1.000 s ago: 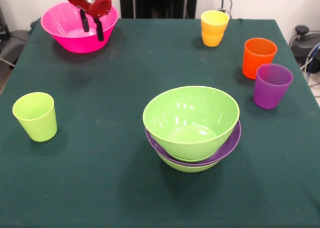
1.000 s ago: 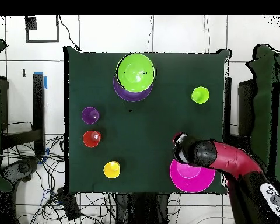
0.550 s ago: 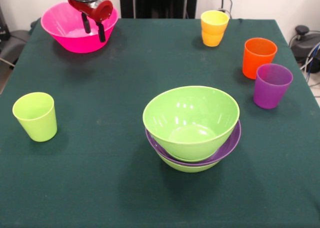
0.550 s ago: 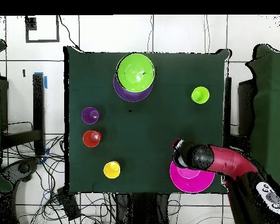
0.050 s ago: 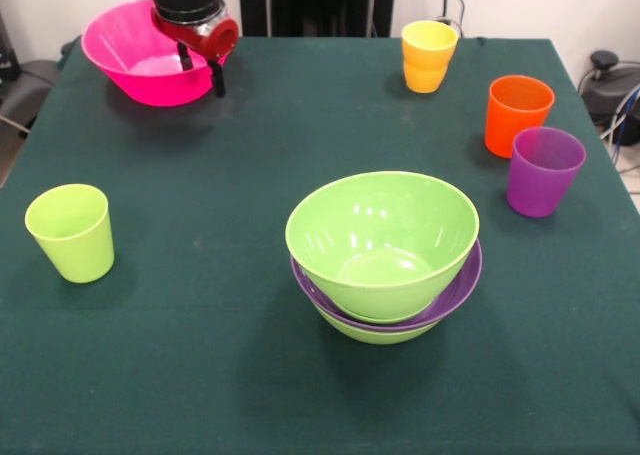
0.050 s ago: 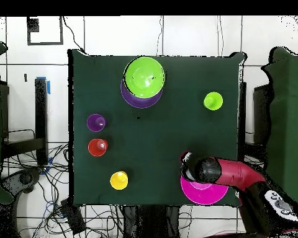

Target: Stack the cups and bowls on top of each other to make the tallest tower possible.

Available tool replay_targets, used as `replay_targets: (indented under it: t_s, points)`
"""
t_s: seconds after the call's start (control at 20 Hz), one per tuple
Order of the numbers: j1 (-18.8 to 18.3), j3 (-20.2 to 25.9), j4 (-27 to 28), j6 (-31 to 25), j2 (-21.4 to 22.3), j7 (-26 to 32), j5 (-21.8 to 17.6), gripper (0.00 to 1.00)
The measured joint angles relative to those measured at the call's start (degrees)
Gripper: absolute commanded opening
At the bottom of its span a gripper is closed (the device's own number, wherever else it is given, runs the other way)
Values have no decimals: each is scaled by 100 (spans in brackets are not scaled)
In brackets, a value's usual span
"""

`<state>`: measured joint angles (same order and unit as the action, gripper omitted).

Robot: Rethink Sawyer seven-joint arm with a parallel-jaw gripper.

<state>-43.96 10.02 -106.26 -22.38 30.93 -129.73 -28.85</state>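
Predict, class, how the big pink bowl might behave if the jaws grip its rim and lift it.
The pink bowl looks like thin glossy plastic, so it is probably light and may slip. Being wide, it may tilt when held by one edge. Its flared wall is likely too wide to nest into the lime green bowl.

No readable text, label or number — on cups, bowls or arm.

front: low oblique across table (image 5: 200, 375) | overhead: straight down, farther | shared: whole tabletop

Black cylindrical wrist, glossy red end effector (image 5: 201, 65) housing, two short black fingers (image 5: 218, 79).
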Motion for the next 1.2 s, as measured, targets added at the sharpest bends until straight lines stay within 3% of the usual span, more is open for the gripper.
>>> replay_targets:
  t_s: [1.2]
  points:
    - [46,-254,3,216,-326,0,-14,100]
